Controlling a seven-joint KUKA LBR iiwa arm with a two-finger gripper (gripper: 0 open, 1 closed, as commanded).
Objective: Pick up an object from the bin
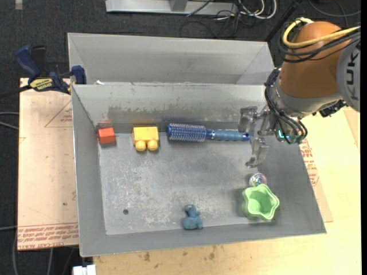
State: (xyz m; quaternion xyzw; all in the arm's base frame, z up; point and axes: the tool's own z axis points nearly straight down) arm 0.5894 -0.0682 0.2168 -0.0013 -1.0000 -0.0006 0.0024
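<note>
A dark, speckled carpet (51,16) covers the floor around the grey metal bin (172,62). Beyond the bin's far edge a flat pale-grey metal base plate (166,4) lies on that carpet, with a tangle of black and white cables (252,2) at its right end. The light is even, the shadows soft.

On the pale casing of my arm (354,73) stand a few dark letters, cut off at the view's right side. I make out something like "UK" and no more. I can read nothing else.
</note>
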